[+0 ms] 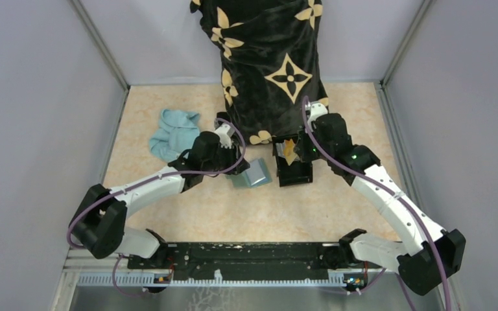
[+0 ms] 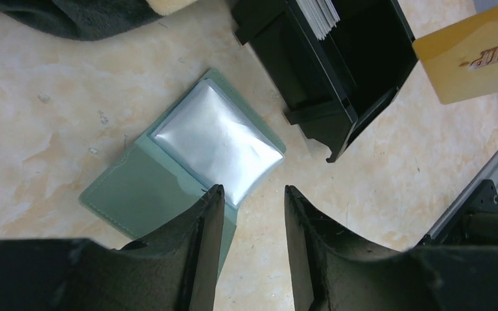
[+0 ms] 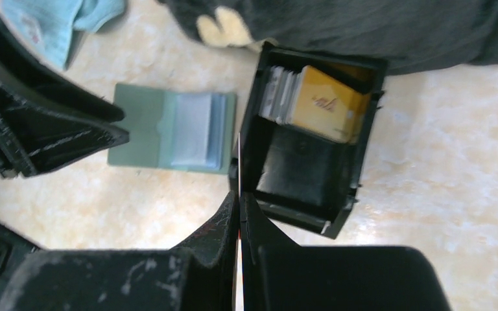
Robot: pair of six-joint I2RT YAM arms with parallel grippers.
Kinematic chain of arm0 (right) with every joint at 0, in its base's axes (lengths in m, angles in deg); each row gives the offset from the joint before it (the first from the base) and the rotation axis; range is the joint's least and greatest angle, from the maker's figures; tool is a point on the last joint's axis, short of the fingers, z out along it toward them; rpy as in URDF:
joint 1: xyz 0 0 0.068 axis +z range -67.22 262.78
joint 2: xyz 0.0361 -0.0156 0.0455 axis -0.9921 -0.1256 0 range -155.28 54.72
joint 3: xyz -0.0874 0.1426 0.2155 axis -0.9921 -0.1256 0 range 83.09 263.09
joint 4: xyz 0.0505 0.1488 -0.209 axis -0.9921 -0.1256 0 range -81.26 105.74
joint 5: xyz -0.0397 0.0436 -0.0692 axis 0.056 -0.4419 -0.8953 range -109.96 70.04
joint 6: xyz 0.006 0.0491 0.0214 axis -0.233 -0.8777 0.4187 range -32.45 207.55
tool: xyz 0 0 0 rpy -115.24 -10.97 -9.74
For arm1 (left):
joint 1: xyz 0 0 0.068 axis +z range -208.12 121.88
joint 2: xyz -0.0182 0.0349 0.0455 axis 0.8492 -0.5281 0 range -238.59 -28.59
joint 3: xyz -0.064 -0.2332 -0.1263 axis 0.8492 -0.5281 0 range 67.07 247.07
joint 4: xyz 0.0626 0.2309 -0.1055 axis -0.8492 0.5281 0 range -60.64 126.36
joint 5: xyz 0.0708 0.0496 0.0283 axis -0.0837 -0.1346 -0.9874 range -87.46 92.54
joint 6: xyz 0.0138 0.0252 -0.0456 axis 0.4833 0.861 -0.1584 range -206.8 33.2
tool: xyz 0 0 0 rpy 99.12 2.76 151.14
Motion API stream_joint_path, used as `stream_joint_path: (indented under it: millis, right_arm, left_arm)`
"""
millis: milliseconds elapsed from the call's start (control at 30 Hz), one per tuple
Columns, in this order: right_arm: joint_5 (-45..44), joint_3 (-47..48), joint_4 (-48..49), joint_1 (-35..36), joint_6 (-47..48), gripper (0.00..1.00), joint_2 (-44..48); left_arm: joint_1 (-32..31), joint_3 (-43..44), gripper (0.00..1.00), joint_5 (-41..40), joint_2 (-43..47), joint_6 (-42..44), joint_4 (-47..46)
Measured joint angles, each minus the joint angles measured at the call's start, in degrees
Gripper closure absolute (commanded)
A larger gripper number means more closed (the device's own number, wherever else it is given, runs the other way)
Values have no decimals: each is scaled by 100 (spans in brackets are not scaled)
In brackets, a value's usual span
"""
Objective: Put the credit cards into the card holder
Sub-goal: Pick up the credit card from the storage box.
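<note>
Card holder [image 2: 168,175] lies open just right of the parted left gripper [image 2: 253,189]; right gripper [image 3: 240,197] pinches a credit card [image 2: 470,55], its face shown only by the left wrist.

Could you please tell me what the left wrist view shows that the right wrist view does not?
Only the left wrist view: the face of a raised tan-orange plastic card. Only the right wrist view: a crumpled light blue cloth and a second tan-orange card standing in the black square box. Both: the open sage-green folding card holder and that box.
</note>
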Motion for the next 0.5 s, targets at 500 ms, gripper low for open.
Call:
stream_joint_path:
  millis: [500]
  right_arm:
    - [2039, -682, 481, 0, -208, 100, -581]
  left_arm:
    - [509, -896, 48, 1510, 291, 63, -1314]
